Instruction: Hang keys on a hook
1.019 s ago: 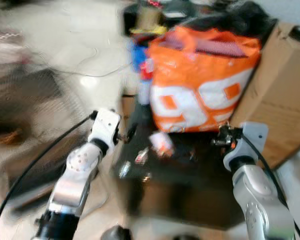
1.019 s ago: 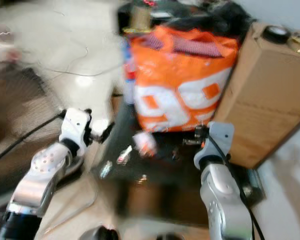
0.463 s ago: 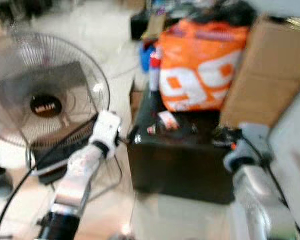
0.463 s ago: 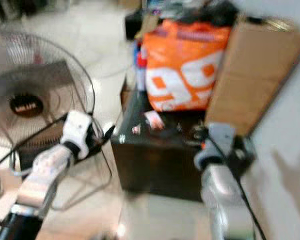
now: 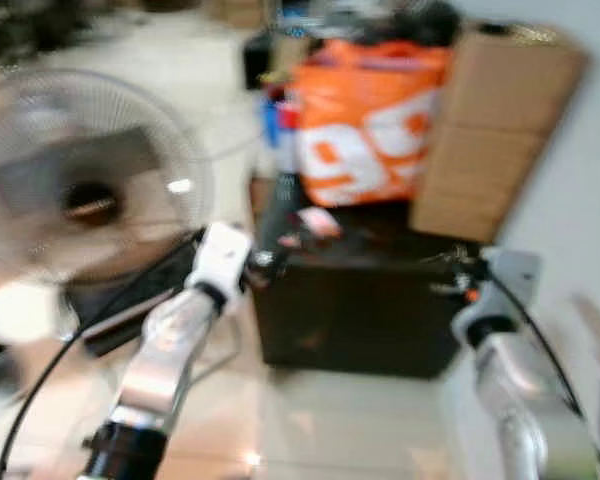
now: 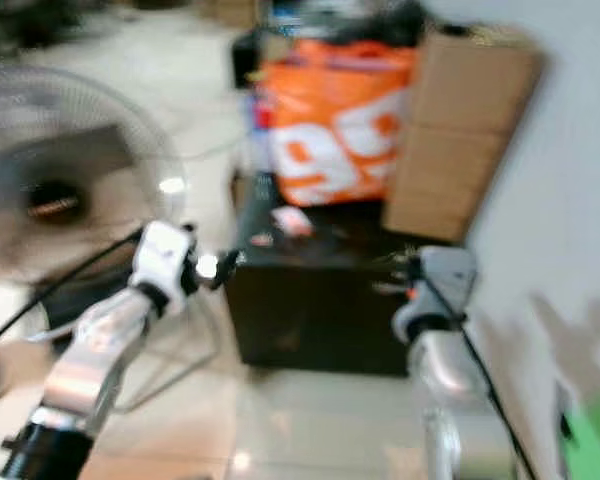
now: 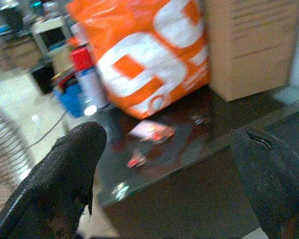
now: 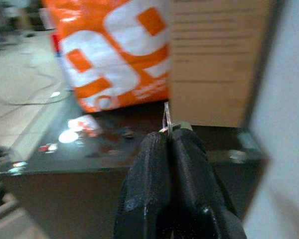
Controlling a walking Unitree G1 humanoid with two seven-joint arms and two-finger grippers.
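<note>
I'm keeping the right gripper fingers pinched on the key ring beside the dark worktop (safe for carrying), left gripper fingers spread, holding nothing.

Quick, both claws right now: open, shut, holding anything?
Left claw: open, holding nothing.
Right claw: shut on a metal key ring.

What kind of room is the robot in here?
Probably a cluttered storage corner of a home: an orange bag and a cardboard box crowd a low black cabinet, with a standing fan on the tiled floor.
</note>
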